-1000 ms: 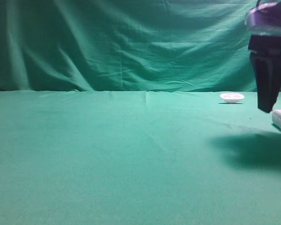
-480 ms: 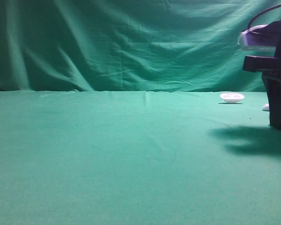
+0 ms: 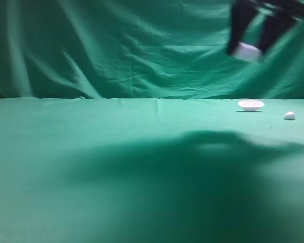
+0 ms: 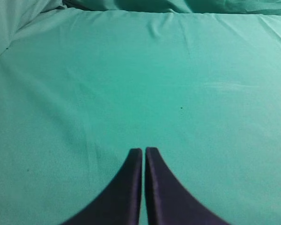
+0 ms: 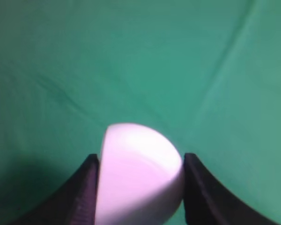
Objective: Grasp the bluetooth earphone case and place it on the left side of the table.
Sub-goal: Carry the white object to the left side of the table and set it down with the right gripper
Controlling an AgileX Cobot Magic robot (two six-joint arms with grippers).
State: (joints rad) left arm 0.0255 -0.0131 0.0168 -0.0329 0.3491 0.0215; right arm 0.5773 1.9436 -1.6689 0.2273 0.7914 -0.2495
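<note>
Right gripper point(image 3: 249, 50) is hanging high in the upper right of the exterior view, in front of the draped green backdrop curtain point(image 3: 116, 50), its two dark fingers point(image 3: 238, 28) clamping the white, smooth, rounded plastic earphone case point(image 3: 247, 51) between them. The case is sitting well above the green cloth-covered table point(image 3: 91, 177), not touching it. In the right wrist view the case point(image 5: 138, 173) is filling the gap between both dark fingers point(image 5: 82, 197), touching each one, with green cloth beneath. The arm is looking blurred in the exterior view.

Left gripper point(image 4: 144, 154) is showing in the left wrist view with its dark fingertips point(image 4: 131, 173) pressed nearly together, only a thin slit between, nothing in them, green cloth point(image 4: 178, 84) below.

On the table at right, a shallow white dish point(image 3: 251, 105) is resting near the back edge, and a tiny white pebble-like piece point(image 3: 289, 116) is lying just to its right, apart from it. A broad dark shadow point(image 3: 202, 152) is spreading over the table's middle.
</note>
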